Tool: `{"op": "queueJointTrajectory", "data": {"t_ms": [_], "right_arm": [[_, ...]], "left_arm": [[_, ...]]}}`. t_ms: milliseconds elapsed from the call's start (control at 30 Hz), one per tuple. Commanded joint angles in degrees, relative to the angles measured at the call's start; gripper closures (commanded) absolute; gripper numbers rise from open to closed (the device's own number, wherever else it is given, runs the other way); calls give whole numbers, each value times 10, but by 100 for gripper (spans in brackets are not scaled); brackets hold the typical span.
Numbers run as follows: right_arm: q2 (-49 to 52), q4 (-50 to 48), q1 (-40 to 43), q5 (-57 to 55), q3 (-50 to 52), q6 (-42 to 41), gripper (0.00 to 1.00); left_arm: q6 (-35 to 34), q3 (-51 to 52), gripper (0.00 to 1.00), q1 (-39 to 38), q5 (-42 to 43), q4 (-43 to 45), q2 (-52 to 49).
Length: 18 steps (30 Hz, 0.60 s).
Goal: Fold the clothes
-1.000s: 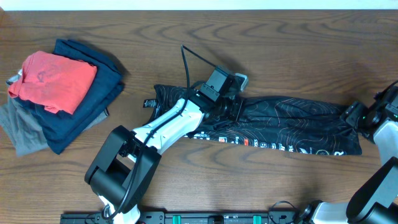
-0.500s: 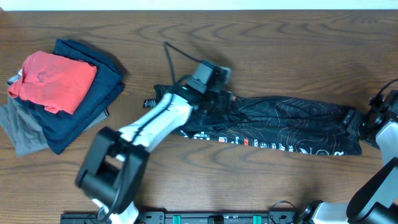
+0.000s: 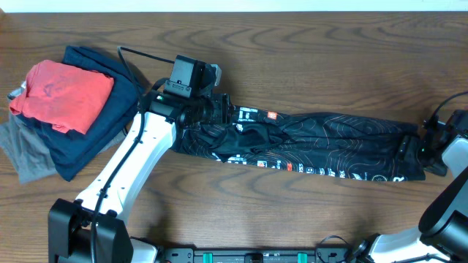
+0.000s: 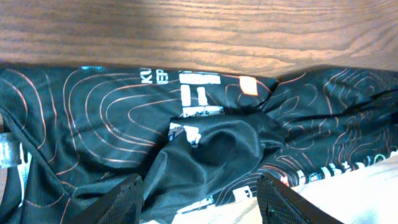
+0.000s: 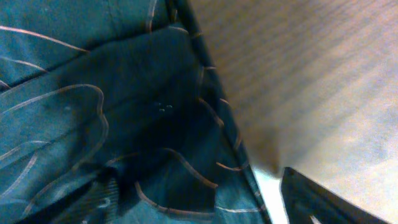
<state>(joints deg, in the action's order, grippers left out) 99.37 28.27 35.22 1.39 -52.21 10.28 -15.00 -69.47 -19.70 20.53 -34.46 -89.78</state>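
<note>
Near the left edge of the wooden desk [image 3: 329,66], toward its far left corner, a stack of folded garments. On top, a plain red shirt [image 3: 64,95] lying aslant over a folded navy garment [image 3: 110,124], and at the bottom a grey garment [image 3: 25,157], sticking out toward the left edge and the front. Along the front edge, a black rail [image 3: 241,256] with small green fittings.

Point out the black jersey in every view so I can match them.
Overhead: black jersey stretched from centre to right.
Left wrist: black jersey fills the lower two thirds.
Right wrist: black jersey covers the left side.
Shared landmark: wooden table bordering it.
</note>
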Motion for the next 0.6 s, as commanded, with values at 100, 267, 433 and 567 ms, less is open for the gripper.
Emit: {"op": "queueJointTrajectory", "data": {"t_ms": [100,267,433,567], "right_arm": [[28,-3,0,34,0,7,53],[28,0,0,33,-4,7,87],[19,41,0,1,-57,-18,99],[12,131,-1,-35,-150,-65,99]], "left_arm": [[3,-2,40,3,-33,-8,7],[3,-2,40,4,-33,-11,7],[3,-2,40,14,-33,-20,16],[3,-2,40,36,-33,-49,35]]}}
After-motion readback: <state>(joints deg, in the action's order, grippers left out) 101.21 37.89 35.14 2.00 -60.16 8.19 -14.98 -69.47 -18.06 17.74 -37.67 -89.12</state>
